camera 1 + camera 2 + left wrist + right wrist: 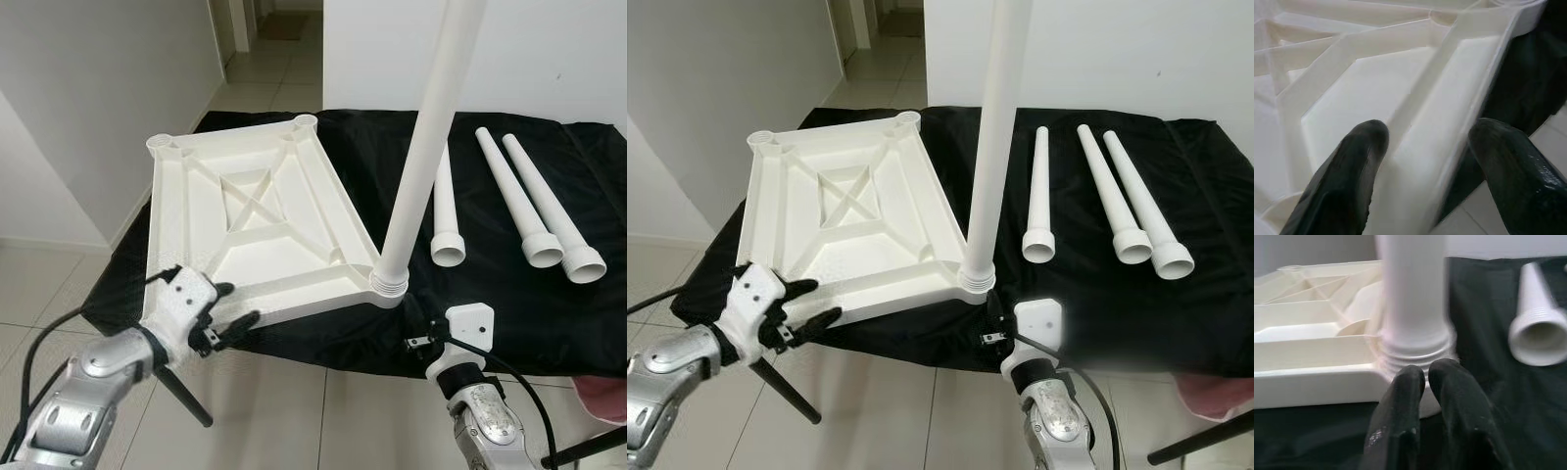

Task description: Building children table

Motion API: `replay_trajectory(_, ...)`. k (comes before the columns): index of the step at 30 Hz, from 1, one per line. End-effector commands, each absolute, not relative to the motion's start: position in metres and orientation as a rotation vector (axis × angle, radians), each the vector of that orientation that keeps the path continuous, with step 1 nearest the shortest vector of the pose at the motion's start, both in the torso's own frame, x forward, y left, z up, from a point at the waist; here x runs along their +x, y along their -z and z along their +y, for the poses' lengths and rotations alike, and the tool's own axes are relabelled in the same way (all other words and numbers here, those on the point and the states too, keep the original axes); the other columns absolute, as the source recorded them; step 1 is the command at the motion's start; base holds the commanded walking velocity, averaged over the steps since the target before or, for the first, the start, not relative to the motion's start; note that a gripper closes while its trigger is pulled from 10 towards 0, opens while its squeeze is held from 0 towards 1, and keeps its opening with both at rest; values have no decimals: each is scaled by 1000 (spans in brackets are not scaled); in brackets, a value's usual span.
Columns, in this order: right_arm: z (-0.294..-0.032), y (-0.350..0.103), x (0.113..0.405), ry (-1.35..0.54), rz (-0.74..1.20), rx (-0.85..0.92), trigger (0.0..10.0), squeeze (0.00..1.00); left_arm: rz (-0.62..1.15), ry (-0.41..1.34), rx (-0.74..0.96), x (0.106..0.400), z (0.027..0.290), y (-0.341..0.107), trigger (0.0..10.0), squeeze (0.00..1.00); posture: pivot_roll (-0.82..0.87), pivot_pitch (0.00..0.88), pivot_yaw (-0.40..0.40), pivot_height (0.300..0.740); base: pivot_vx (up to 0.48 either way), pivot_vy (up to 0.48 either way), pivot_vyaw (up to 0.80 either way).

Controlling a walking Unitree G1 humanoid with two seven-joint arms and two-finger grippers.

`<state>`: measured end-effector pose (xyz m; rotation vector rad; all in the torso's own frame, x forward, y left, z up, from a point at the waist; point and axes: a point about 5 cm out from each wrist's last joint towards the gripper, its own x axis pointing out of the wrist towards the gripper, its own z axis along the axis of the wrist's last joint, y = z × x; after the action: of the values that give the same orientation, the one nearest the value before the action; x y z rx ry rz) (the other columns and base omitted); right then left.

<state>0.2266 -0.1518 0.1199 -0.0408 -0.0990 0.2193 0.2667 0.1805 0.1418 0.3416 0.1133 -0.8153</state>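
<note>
Black cloth (549, 323) covers the work surface, and on it lies the white plastic tabletop (245, 220), turned underside up so its ribs and corner sockets show. It sits toward the robot's left, with one corner close to the near edge of the cloth. From that near corner one leg (421, 147) stands upright, its threaded collar seated in the socket. Three loose legs (529, 211) lie side by side on the cloth to the right, well apart from the tabletop, wide ends toward the robot.

At the tabletop's near-left edge, the left gripper (223, 311) has its two black fingers spread, one over the inside of the rim and one outside it, straddling the rim without clamping it. Just below the standing leg's base, the right gripper (1426, 377) has its fingers pressed together on nothing, their tips just short of the collar.

By my reading, the first of four legs is in and the job is about a quarter done. The next move likely calls for the left gripper to steady the rim while the right reaches to the tabletop corner at the standing leg's base.
</note>
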Motion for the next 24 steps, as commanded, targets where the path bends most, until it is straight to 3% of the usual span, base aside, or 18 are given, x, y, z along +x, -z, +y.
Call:
replay_trajectory(1, -148, -115, 227, -263, -81, -27, 10000, 0, 133, 772, 373, 272, 196, -141, 10000, 0, -66, 54, 102, 740, 0, 0, 0)
replay_trajectory(9, -154, -112, 239, -346, -53, -51, 10000, 0, 167, 702, 402, 303, 219, -144, 10000, 0, -68, 46, 93, 740, 0, 0, 0)
replay_trajectory(24, -150, -109, 241, -291, -75, -1, 10000, 0, 181, 906, 260, 309, 185, -130, 10000, 0, -87, 32, 118, 740, 0, 0, 0)
